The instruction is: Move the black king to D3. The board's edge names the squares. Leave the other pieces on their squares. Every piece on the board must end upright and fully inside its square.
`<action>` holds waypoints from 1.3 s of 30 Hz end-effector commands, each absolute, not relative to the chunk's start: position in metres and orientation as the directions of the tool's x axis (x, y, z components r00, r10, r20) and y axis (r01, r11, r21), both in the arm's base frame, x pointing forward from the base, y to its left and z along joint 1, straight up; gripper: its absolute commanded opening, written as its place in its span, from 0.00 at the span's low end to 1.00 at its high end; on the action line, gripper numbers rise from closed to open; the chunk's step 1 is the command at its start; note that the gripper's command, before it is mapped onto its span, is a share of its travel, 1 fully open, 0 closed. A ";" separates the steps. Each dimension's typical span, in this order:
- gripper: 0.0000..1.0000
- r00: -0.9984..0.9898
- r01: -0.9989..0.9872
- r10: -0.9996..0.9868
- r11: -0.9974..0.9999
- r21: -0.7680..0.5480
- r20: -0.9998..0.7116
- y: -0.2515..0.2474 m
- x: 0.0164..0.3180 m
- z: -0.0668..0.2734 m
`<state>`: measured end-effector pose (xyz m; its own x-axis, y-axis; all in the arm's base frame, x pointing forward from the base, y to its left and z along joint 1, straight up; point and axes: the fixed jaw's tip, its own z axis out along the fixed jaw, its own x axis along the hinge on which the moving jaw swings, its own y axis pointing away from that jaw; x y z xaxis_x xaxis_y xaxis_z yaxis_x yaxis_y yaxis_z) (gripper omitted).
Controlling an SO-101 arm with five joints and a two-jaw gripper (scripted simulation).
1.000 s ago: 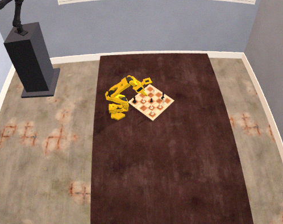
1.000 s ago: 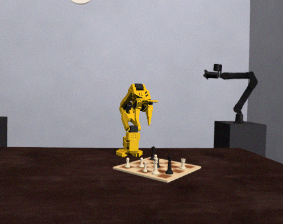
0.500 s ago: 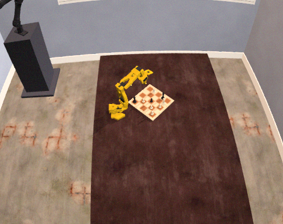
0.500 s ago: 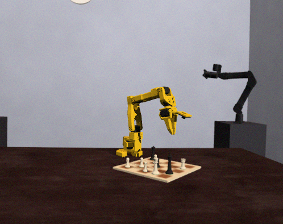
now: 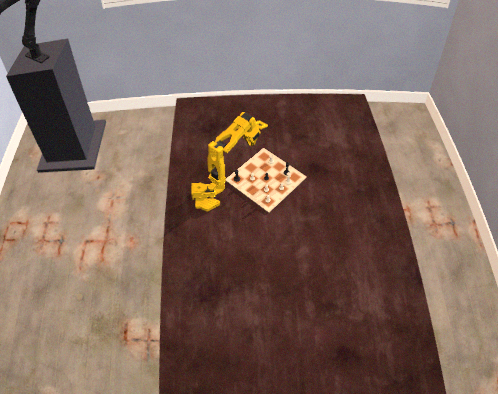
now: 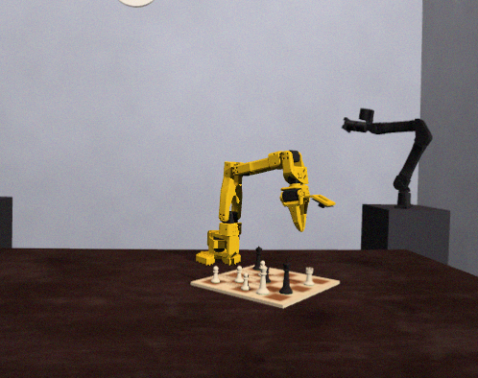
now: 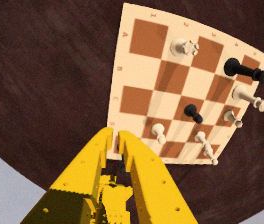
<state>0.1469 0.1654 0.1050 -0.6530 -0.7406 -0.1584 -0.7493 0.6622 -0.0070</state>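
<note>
The chessboard (image 5: pixel 272 207) (image 6: pixel 285 303) (image 7: pixel 125 60) lies on the dark table beside the yellow arm's base (image 5: pixel 205 196). The black king (image 5: pixel 286 168) (image 6: pixel 286 279) (image 7: pixel 241 68), the tallest black piece, stands upright near the board's far side from the arm. Two other black pieces (image 5: pixel 236 175) (image 5: pixel 266 176) and several white pieces, among them a rook (image 5: pixel 270 161) (image 6: pixel 309 275) (image 7: pixel 182 47), stand upright on their squares. My gripper (image 5: pixel 250 140) (image 6: pixel 300 226) (image 7: pixel 117 146) is shut and empty. It hangs well above the board's near edge, pointing down, apart from every piece.
The dark brown table (image 5: pixel 286 297) (image 6: pixel 107 318) stretches far beyond the board. A black arm on a dark pedestal (image 5: pixel 51 102) (image 6: pixel 404 227) stands off the table, far from my arm.
</note>
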 end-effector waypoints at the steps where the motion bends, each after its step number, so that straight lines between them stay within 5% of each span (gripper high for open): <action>1: 0.00 -0.652 -0.752 -0.744 0.659 -0.005 -0.146 0.167 0.145 0.104; 39: 0.00 -0.650 -0.758 -0.756 0.652 -0.003 -0.075 0.167 0.143 0.090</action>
